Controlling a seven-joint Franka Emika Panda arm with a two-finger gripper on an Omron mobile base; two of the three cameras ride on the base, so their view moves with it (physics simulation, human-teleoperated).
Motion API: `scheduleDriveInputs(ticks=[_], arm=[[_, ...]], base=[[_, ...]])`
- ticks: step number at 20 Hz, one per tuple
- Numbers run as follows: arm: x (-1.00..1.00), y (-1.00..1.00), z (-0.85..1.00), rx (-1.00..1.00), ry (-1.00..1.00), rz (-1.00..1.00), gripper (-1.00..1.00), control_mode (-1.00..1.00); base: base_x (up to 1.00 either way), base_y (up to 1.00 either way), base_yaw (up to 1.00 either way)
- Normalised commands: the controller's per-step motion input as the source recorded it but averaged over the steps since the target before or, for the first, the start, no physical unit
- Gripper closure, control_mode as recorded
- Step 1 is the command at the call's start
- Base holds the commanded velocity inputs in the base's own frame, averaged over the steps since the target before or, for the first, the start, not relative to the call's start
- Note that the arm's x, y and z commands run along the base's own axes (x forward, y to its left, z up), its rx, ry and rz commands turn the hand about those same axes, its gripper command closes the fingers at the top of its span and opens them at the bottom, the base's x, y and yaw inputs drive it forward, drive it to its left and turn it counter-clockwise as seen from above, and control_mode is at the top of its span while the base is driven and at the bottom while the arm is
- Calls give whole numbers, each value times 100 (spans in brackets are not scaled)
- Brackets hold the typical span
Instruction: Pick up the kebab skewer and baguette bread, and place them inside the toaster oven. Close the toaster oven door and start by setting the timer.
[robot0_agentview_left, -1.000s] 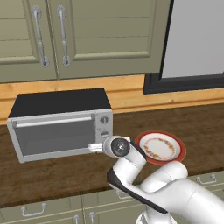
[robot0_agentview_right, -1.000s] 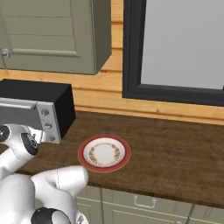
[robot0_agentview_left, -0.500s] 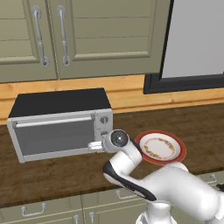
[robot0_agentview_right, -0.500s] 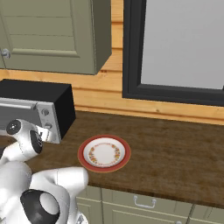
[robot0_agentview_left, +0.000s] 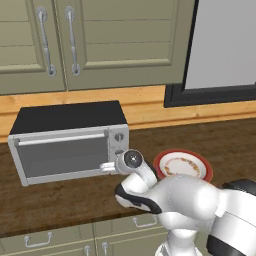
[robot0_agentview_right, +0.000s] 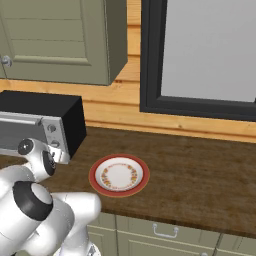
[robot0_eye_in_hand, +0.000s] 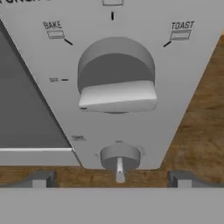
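Two spread fingers, empty, before the toaster oven knobs.

toaster oven on counter, plate to its right

base views flank toaster oven, hand view close on knobs

The toaster oven has a black top and silver-grey body; its door is grey glass. The plate — red rim, white centre, an orange-and-brown speckled ring. Dark brown wood-grain counter; olive-green cabinets.
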Motion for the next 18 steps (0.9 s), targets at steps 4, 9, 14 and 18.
scheduleDriveInputs(ticks=[4,9,14,18], arm=[[26,0,-17,0,0,0,-100,-100],[11,0,-7,0,0,0,-100,-100],[0,0,-15,0,0,0,-100,-100],[1,0,-9,0,0,0,-100,-100]], base=[[0,0,0],[0,0,0],[0,0,0],[0,0,0]])
